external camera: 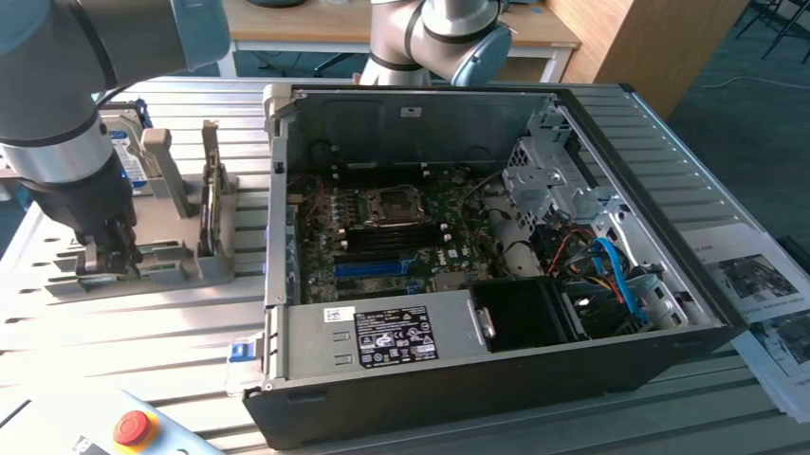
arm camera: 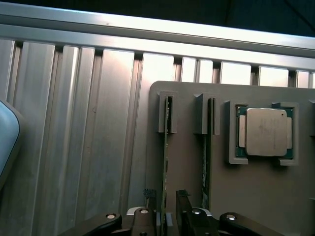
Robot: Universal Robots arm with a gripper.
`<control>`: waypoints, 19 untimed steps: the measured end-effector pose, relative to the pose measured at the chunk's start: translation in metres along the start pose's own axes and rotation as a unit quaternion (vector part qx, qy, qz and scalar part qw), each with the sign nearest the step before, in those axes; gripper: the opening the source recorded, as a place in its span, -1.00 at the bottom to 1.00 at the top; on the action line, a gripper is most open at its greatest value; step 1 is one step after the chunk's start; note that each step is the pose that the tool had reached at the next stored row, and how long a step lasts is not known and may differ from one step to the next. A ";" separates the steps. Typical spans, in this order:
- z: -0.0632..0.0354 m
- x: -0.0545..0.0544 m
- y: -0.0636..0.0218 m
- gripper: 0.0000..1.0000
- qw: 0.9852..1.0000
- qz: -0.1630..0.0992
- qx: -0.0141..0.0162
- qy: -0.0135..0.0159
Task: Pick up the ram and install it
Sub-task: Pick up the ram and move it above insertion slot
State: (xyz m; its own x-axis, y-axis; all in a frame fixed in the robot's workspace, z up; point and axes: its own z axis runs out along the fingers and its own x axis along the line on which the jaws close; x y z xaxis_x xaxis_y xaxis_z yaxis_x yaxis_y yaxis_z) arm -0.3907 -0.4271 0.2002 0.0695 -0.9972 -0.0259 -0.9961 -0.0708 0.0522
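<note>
Ram [arm camera: 166, 147]: you have it standing on its thin edge in one slot of the grey holder [arm camera: 187, 167], which sits at the exterior view's left.
Gripper [arm camera: 166, 205]: its fingers are apart, one either side of the ram's middle, with a gap on both sides; nothing is clamped. From outside you see the gripper [external camera: 108, 256] lowered onto the holder [external camera: 177, 270].
Long axis: the ram runs lengthwise along its slot, between the fingers to the raised bracket at the far end, parallel with the grooves of the worktop [arm camera: 74, 147].
In your way: second green stick [arm camera: 207, 147], on edge in the neighbouring slot and parallel to the ram; one finger sits between the two sticks. The bracket caps the ram's far end.
Beside that: processor [arm camera: 266, 132], lying flat in a square recess beyond the second stick.
Further out: open computer case [external camera: 506, 341] on the worktop, well apart at the exterior view's right, with blue slots [external camera: 374, 268] on its board; red stop button [external camera: 133, 427] at the near corner; papers [external camera: 760, 294] past the case.
Count: two green sticks, two stick slots, one processor, one case, one stop button.
</note>
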 end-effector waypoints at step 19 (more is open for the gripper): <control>0.0007 0.000 0.0000 -0.57 1.000 0.000 0.000 0.000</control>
State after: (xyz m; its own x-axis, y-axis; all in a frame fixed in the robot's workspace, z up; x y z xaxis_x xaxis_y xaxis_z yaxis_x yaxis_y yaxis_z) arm -0.3907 -0.4271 0.1995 0.0695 -0.9972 -0.0260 -0.9961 -0.0708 0.0521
